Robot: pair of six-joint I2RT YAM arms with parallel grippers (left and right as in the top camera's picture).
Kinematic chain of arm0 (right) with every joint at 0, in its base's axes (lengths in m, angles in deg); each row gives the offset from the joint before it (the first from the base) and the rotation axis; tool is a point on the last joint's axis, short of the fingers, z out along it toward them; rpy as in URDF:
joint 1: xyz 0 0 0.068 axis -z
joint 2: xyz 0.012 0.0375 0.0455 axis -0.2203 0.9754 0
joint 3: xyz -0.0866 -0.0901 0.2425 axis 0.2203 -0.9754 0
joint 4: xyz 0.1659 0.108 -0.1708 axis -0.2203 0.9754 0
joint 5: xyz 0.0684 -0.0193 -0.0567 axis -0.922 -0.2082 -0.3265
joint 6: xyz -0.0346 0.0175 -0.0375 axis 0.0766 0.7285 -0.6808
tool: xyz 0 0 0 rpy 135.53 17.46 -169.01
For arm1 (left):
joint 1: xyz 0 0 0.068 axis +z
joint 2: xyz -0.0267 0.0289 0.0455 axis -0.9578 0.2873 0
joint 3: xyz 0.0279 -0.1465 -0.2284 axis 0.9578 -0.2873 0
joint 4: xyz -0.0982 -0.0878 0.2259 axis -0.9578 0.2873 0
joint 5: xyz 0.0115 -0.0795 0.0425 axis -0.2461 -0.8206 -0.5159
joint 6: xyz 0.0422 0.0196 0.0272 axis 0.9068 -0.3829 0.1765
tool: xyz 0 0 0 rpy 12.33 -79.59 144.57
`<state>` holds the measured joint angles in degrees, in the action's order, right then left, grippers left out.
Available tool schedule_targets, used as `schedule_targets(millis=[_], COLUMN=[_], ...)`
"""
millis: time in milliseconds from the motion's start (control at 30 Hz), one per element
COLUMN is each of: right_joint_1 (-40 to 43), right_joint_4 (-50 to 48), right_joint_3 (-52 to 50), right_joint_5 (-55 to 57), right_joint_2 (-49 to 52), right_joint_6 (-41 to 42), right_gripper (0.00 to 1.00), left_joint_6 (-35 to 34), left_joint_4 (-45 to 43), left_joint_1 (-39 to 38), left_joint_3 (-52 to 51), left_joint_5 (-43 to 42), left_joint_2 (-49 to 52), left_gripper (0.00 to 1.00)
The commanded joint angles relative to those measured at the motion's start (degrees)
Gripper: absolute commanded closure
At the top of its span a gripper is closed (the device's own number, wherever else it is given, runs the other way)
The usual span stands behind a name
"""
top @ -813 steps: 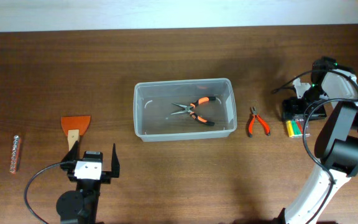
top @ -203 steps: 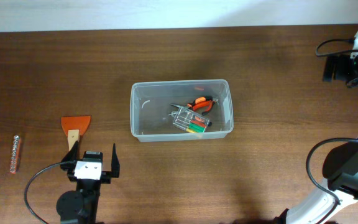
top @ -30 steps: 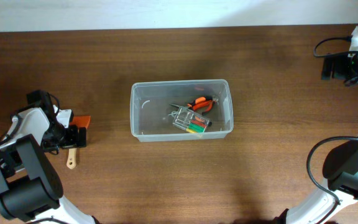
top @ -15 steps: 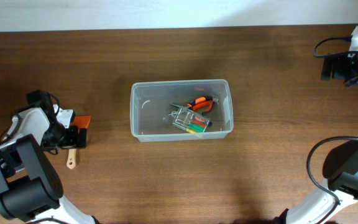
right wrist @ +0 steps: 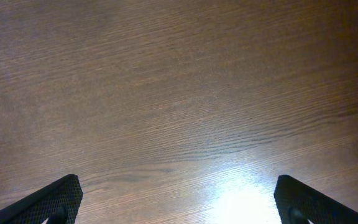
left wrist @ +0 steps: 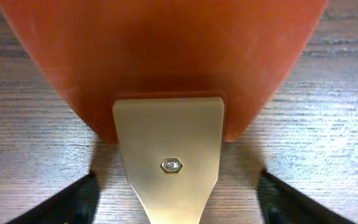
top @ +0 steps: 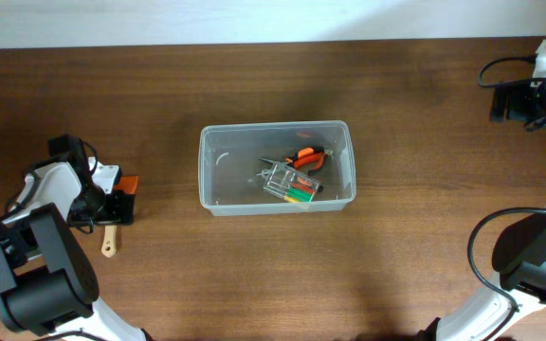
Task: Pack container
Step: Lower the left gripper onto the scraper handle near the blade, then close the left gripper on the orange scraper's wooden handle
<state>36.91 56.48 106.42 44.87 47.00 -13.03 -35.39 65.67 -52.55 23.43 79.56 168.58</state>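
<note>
A scraper with an orange blade (top: 128,183) and a pale wooden handle (top: 109,245) lies on the table at the left. My left gripper (top: 112,206) is down over it, open, with the jaws either side of the handle. In the left wrist view the blade (left wrist: 166,56) fills the top, the handle (left wrist: 169,134) runs between my dark fingertips (left wrist: 67,202), and the gripper (left wrist: 176,186) is not closed on it. The clear plastic container (top: 210,175) in the middle holds orange-handled pliers (top: 306,157) and a clear case of coloured bits (top: 290,186). My right gripper (top: 515,102) is open and empty at the far right back.
The right wrist view shows only bare wood between the open gripper (right wrist: 179,193) fingers. The table's back edge meets a white wall. My left arm covers the table's left front area.
Since 6.8 s ago my left arm has turned and come down over the scraper. Over the last second it has shifted slightly; the scraper has not moved. The right arm is still.
</note>
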Motion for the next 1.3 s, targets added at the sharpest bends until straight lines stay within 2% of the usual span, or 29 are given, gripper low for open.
schedule_targets(millis=[0,133,367,767,900,1067,1267], right_joint_1=[-0.2,-0.2,-0.2,-0.2,-0.2,-0.2,-0.2], right_joint_4=[-0.2,-0.2,-0.2,-0.2,-0.2,-0.2,-0.2], right_joint_3=[-0.3,-0.3,-0.3,-0.3,-0.3,-0.3,-0.3], right_joint_5=[-0.3,-0.3,-0.3,-0.3,-0.3,-0.3,-0.3], right_joint_2=[0.2,0.2,0.2,0.2,0.2,0.2,0.2], right_joint_6=[-0.2,-0.2,-0.2,-0.2,-0.2,-0.2,-0.2], right_gripper=[0.01,0.01,0.01,0.01,0.01,0.01,0.01], left_joint_6=[0.3,0.1,0.1,-1.2,-1.8,-1.8,-1.8], left_joint_4=[-0.1,-0.1,0.2,2.9,2.9,2.9,3.0], left_joint_1=[0.0,0.0,0.0,0.0,0.0,0.0,0.0], left_joint_3=[-0.8,-0.8,-0.8,-0.8,-0.8,-0.8,-0.8], left_joint_5=[-0.5,-0.2,0.0,4.0,4.0,3.9,3.9], left_joint_2=[0.4,0.4,0.4,0.4,0.4,0.4,0.4], left_gripper=[0.21,0.23,0.51,0.52,0.64,0.66,0.81])
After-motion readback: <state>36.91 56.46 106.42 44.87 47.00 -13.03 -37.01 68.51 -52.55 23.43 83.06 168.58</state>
